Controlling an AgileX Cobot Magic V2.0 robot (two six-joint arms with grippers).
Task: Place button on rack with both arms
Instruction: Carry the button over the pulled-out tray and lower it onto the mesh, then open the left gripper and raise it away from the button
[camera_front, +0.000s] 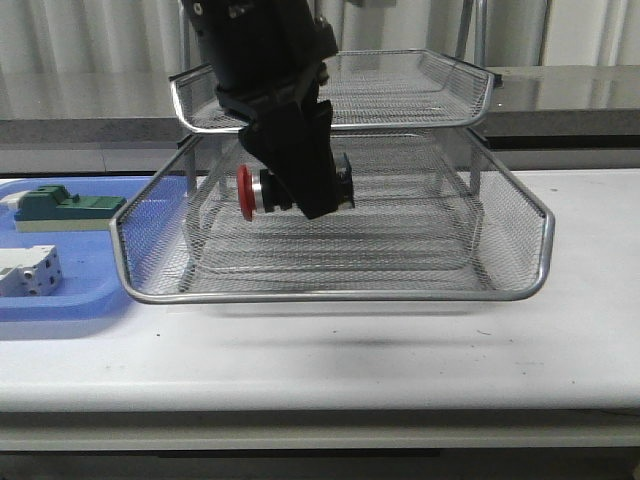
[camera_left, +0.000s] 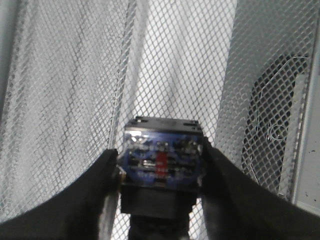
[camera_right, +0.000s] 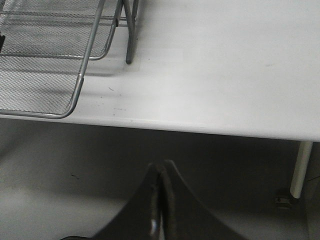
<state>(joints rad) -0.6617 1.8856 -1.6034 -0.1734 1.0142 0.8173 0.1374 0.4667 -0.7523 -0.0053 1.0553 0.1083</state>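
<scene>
We see the left gripper (camera_front: 300, 190) clamped on the button (camera_front: 262, 190), its black fingers (camera_left: 95, 195) pressing on either side of the part. In the left wrist view the button's blue-grey rear block (camera_left: 162, 161) faces the camera, showing small metal terminals and a red mark at its middle, with a black housing above and below. From the front, we make out a red mushroom cap (camera_front: 245, 192) pointing toward the left, a silvery collar behind it, and a black body mostly covered by the gripper. The button hangs in the air over the lower wire-mesh tray of the rack (camera_front: 330, 292), under the upper tray, not touching the mesh.

The right gripper (camera_right: 161, 187) has its two black fingers pressed together with nothing between them; it sits out past the table's (camera_right: 225, 75) near edge, over the floor, with a corner of the rack in its view.

Further out, at the left of the front view, a blue plastic tray (camera_front: 60, 300) lies beside the rack, carrying a green block (camera_front: 60, 205) and a white-grey boxy component (camera_front: 30, 272).
</scene>
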